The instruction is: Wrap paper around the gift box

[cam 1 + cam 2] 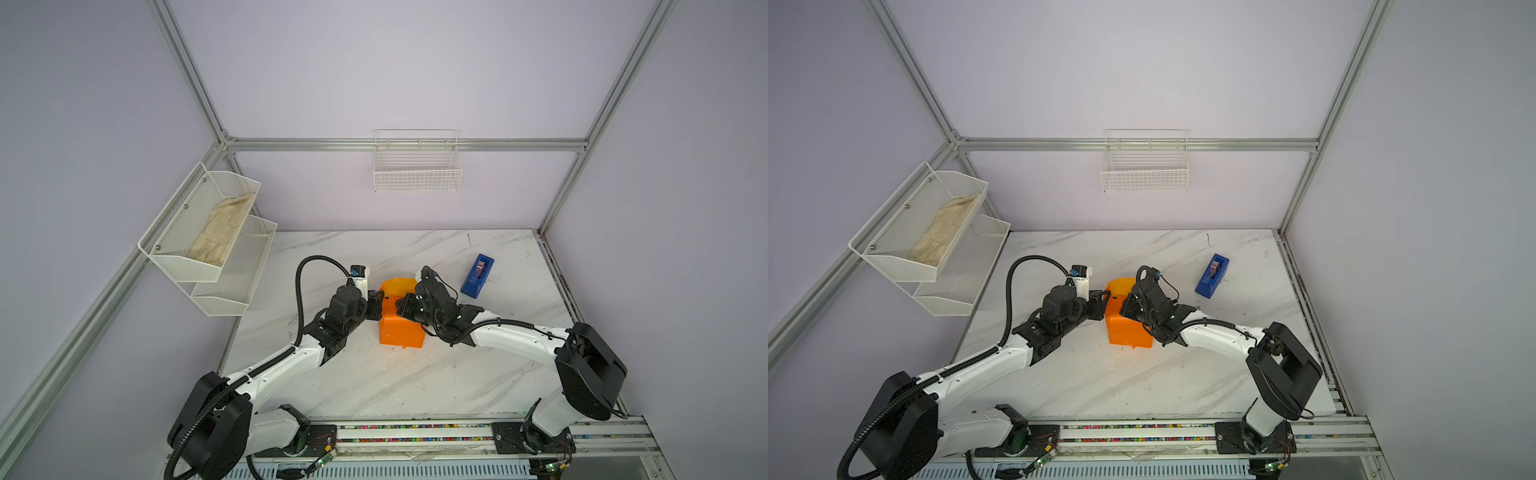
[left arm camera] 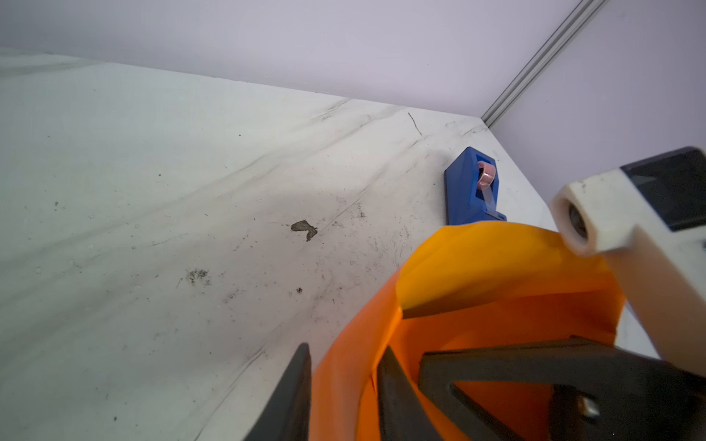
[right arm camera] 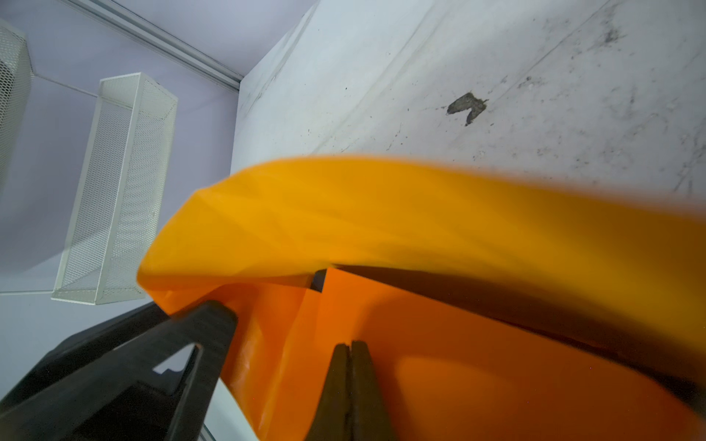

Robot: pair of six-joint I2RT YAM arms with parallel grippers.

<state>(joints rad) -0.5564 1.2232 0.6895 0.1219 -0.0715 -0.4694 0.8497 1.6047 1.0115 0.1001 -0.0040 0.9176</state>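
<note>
The orange paper is folded round a block in the middle of the table. The gift box is hidden inside it. One rounded flap of paper stands up at the far end. My left gripper is at the parcel's left side. Its jaws are apart, with the paper's edge standing between the fingers. My right gripper is shut with nothing between its jaws, and its tips rest on the paper on top of the parcel.
A blue tape dispenser stands on the marble table to the right of the parcel. White mesh shelves on the left wall hold a beige cloth. A wire basket hangs on the back wall.
</note>
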